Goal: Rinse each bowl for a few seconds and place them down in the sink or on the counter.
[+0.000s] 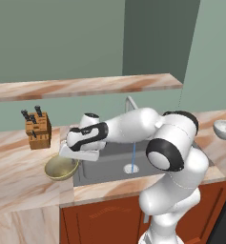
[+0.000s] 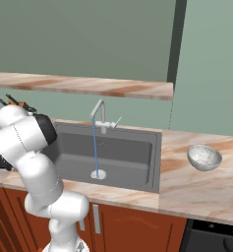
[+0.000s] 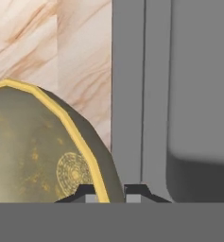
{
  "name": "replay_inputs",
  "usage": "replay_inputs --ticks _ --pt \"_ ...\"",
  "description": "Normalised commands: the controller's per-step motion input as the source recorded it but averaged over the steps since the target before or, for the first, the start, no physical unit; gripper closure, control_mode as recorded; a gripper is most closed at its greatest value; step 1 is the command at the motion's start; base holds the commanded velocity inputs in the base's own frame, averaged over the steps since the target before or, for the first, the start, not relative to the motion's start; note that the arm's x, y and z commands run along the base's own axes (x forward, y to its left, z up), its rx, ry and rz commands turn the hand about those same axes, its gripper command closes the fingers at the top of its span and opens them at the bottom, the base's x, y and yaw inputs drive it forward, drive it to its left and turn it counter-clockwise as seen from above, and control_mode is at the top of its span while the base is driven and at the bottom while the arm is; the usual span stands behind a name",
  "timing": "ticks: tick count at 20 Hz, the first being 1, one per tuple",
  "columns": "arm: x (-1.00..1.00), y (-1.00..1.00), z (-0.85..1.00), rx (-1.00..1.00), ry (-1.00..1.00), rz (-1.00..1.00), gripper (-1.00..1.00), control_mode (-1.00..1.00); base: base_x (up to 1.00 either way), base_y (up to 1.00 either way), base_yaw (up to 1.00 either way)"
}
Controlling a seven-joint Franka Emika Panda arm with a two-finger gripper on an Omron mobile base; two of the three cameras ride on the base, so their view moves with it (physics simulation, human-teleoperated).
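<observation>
The olive-gold bowl (image 1: 60, 168) is over the counter (image 1: 19, 171) just left of the sink (image 1: 105, 167). My gripper (image 1: 69, 155) reaches down onto its near-sink edge. In the hand view the gripper (image 3: 111, 193) is shut on the yellow rim of that bowl (image 3: 33, 146), one fingertip (image 3: 85, 191) inside and one outside. Whether the bowl rests on the counter (image 3: 71, 47) or hangs just above it I cannot tell. The pale grey bowl (image 1: 224, 128) (image 2: 204, 157) stands on the counter (image 2: 196, 192) right of the sink (image 2: 132, 152).
A thin stream of water (image 1: 134, 155) (image 2: 95, 147) runs from the gooseneck faucet (image 1: 129, 102) (image 2: 99, 110) to the drain. A wooden knife block (image 1: 38, 129) stands at the back left. A marbled shelf (image 1: 86, 86) (image 2: 88, 86) hangs above the sink.
</observation>
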Motion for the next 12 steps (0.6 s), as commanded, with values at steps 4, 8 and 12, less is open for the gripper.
replay_inputs --ticks 4,8,12 --pt "0.00 0.04 -0.24 -0.01 -0.04 0.03 1.00 -1.00 0.00 0.00 0.00" --pt "0.00 0.03 -0.23 0.00 -0.02 0.02 1.00 -1.00 0.00 0.00 0.00" --pt "0.01 0.10 -0.22 0.00 -0.01 0.01 -1.00 -1.00 0.00 0.00 0.00"
